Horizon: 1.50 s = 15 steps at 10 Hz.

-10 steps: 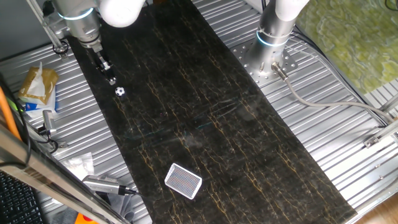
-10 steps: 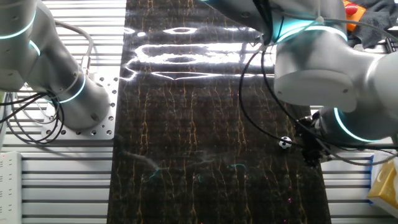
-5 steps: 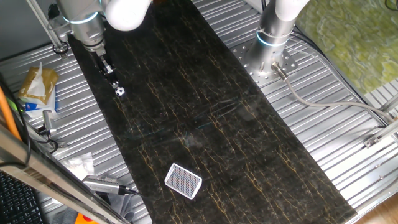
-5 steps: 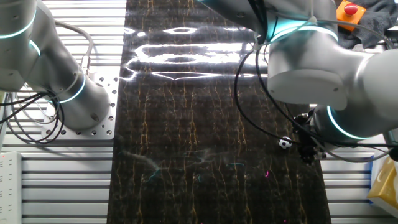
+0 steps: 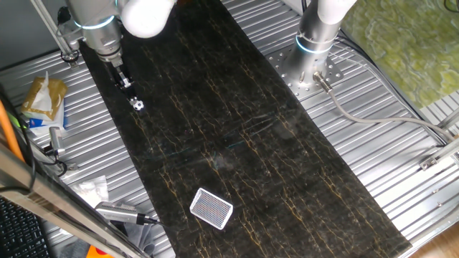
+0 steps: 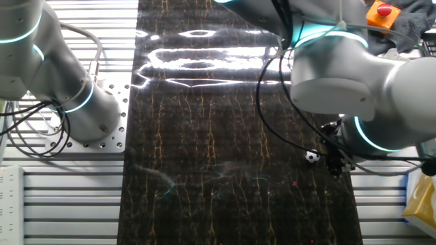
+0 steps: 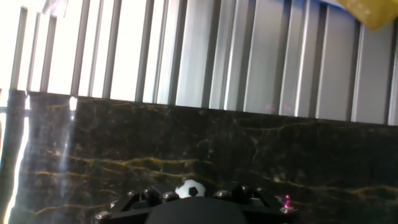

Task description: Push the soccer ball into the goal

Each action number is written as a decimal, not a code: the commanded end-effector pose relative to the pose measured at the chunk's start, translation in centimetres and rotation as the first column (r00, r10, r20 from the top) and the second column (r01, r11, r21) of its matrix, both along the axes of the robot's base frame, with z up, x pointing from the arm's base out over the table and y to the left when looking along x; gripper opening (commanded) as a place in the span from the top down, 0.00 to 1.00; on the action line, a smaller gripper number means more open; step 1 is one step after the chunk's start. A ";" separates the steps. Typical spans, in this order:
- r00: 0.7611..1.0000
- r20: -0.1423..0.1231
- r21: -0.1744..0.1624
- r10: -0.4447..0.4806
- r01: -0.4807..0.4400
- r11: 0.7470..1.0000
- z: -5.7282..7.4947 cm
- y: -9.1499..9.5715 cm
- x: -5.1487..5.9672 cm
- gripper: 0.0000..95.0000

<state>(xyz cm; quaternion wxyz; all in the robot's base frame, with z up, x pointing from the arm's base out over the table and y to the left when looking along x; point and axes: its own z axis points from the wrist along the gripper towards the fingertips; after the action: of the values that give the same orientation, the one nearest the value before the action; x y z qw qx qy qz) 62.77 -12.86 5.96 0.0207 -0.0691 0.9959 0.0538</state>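
One relation decides the push: the ball lies on the dark desk just beside the end effector, on the side facing the goal. The goal lies flat, well apart from both, far down the desk's length toward the near end in one fixed view. End effector, ball and goal fall roughly on one line, so a push along the desk looks right. In the hand view the ball peeks just past the tool's dark edge. The end effector grips nothing; how far its fingers are parted I cannot tell.
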 end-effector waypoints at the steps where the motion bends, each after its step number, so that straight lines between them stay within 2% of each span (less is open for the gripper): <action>1: 1.000 0.003 -0.001 -0.003 0.003 1.000 -0.3 0.3 0.0 0.40; 6: 1.000 0.016 -0.007 -0.026 0.026 1.000 -1.7 1.6 -0.3 0.40; 13: 0.997 0.030 -0.007 -0.065 0.065 0.998 -2.9 3.3 -0.3 0.40; 15: 0.996 0.044 -0.005 -0.082 0.082 0.997 -3.0 4.8 0.0 0.40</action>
<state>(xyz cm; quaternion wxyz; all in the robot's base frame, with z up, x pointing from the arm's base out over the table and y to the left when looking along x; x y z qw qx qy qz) 62.79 -7.75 2.90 0.0461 -0.0296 0.9973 0.0489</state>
